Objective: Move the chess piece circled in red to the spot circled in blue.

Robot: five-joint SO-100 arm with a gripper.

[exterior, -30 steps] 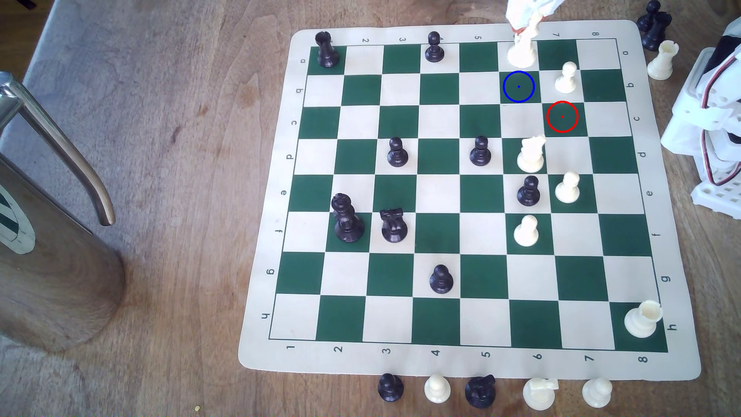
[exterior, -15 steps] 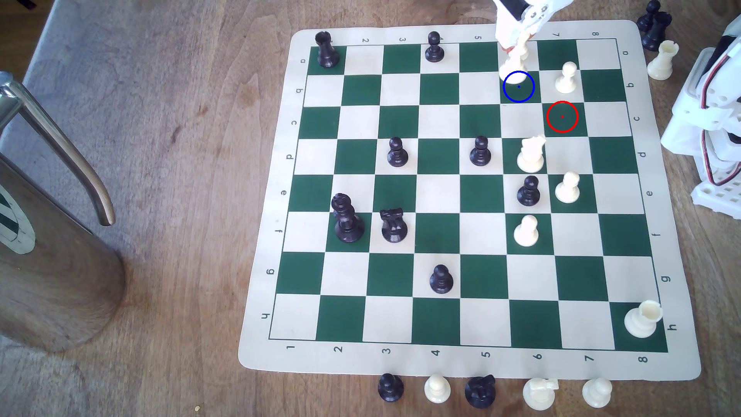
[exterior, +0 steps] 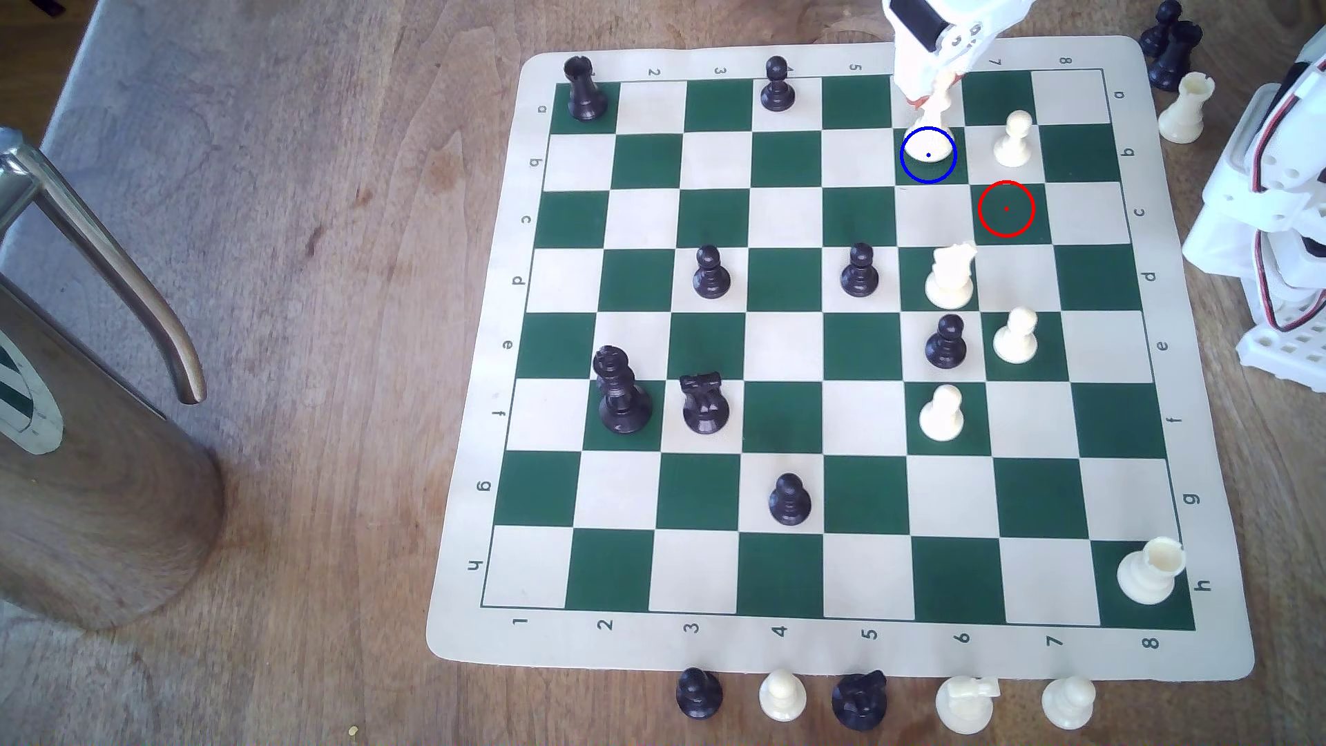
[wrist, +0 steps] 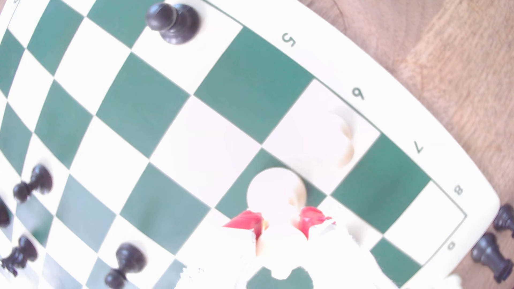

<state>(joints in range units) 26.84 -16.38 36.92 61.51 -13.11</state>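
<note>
A wooden table (exterior: 301, 215) fills the scene, with a large brushed-metal jug (exterior: 93, 445) standing at the exterior view's left. Laid on the wood is a roll-up chessboard (exterior: 789, 645) of dark green and cream squares, scattered with black and white pieces; more pieces stand off the mat along its edges. The white base of the robot arm (exterior: 1270, 237) sits just off the board at the exterior view's right.

At the far edge of the board, the white gripper (exterior: 931, 90) reaches down, its red-tipped fingers (wrist: 249, 221) pinching the upper stem of the tall white chess piece (exterior: 928, 143). The piece's wide round base sits inside the blue-ringed green square (exterior: 933, 172), covering much of the far half of the ring, with green showing on the near side. The piece leans slightly. Whether the base is touching the mat cannot be told. The red-ringed green square (exterior: 1007, 209), diagonally adjacent, is bare.

This looks like the final placing step. To do it well, the base should probably be nudged a little toward the ring's centre, the piece brought upright and lowered until it rests flat, before the fingers spread. A white pawn (exterior: 1014, 140) stands on the next square at the exterior view's right, so the fingers should open gently and lift straight up to avoid tipping either piece.
</note>
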